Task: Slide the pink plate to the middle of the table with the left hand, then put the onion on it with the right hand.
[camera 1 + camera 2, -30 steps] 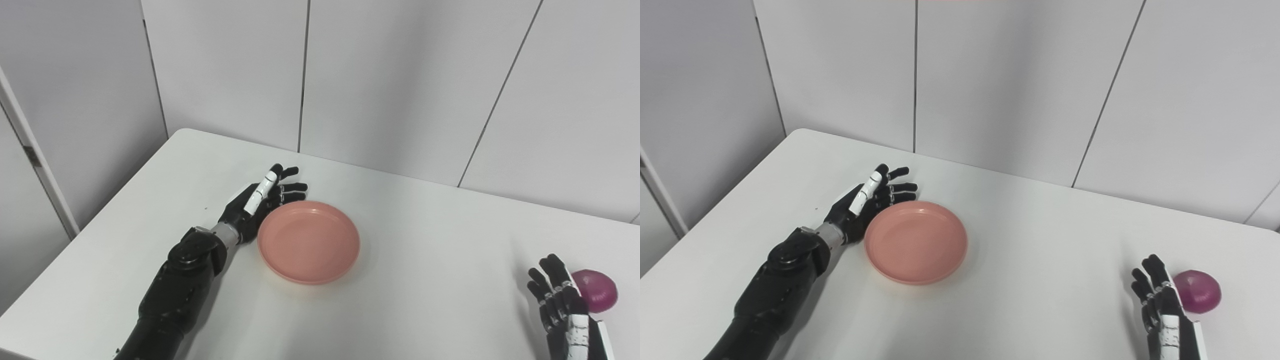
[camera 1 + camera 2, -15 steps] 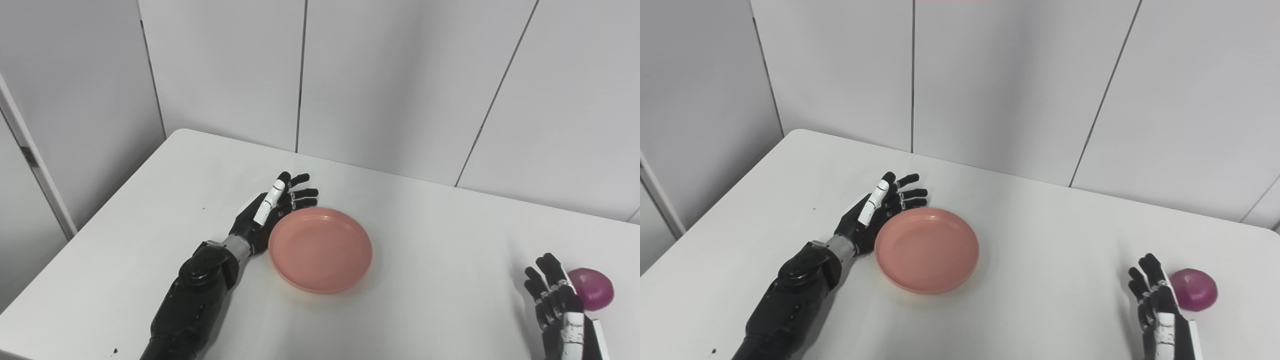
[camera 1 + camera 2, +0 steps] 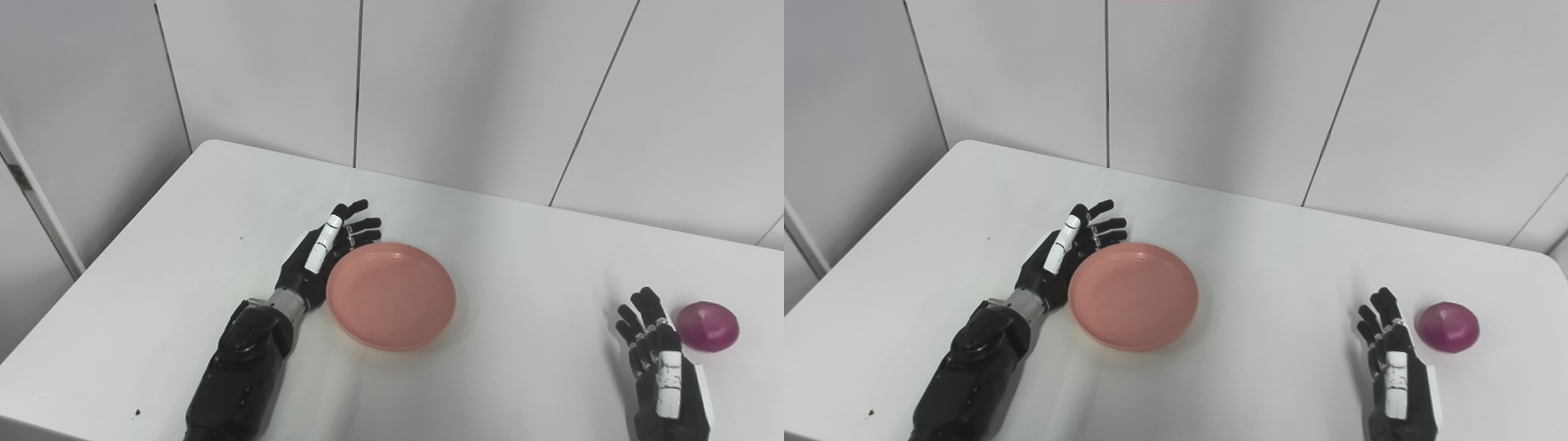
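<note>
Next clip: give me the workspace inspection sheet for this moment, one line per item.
Surface: white table, a small dark speck near its front left edge.
Job's things: pink plate empty, left of the middle; onion on the table at right.
Clutter: nothing seen.
Hands: left robot hand open, against the plate's left rim; right robot hand open, beside the onion, not touching it.
Cables: nothing seen.
Surroundings: grey wall panels behind the table.

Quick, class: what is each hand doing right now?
Left hand: open, against the plate rim.
Right hand: open, beside the onion.
</note>
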